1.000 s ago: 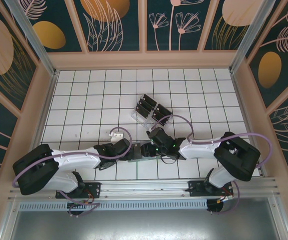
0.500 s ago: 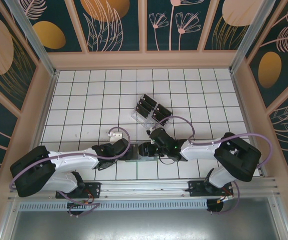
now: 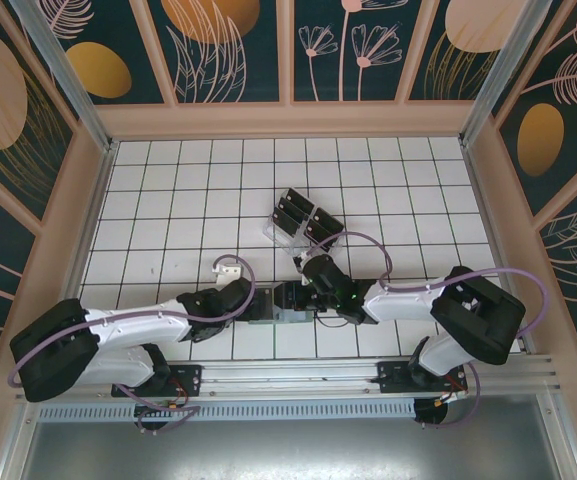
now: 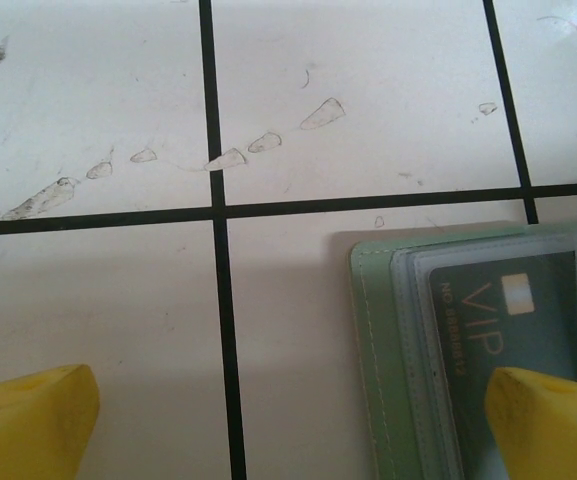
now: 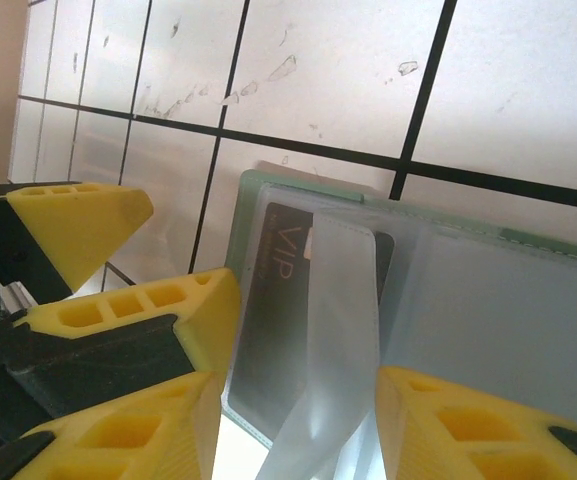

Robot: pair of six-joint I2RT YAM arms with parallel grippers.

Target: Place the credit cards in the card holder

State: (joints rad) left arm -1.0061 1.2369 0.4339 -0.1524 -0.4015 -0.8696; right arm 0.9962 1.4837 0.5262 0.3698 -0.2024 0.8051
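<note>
**1. Left jaws.** These stand at full width with nothing between them. One yellow fingertip (image 4: 28, 425) hangs over bare tile. The other is over the near end of the card holder (image 4: 373, 350). Judged purpose: ready to press down and steady that end while the other arm works.

**2. Right jaws.** These stand about half apart, with a fingertip (image 5: 468, 430) on either side of a clear flap (image 5: 338, 330) that rises from the holder's plastic pockets. I cannot tell whether the flap is pinched or merely stands between them. Likely purpose: lifting the flap so that a pocket mouth stays open for a card.

**3. Card holder.** Sage green, lying flat on the bench (image 3: 168, 200) close to its near edge, between the two arms and directly under both sets of jaws. It lies opened, clear pockets upward. Its long axis appears to run left to right across the bench, one short end toward each arm. The stitched green border faces the left arm.

**4. VIP card** (image 4: 498, 320). Dark, already seated in a clear pocket at the left arm's end. Its lettering runs parallel to the stitched border, so its long axis probably lies crosswise to the holder's.

**5. Credit cards** (image 3: 303, 220), remainder. Dark, standing on edge in a clear rack (image 3: 273, 232) farther back on the bench, apart from the holder. They are judged not yet transferred.
</note>
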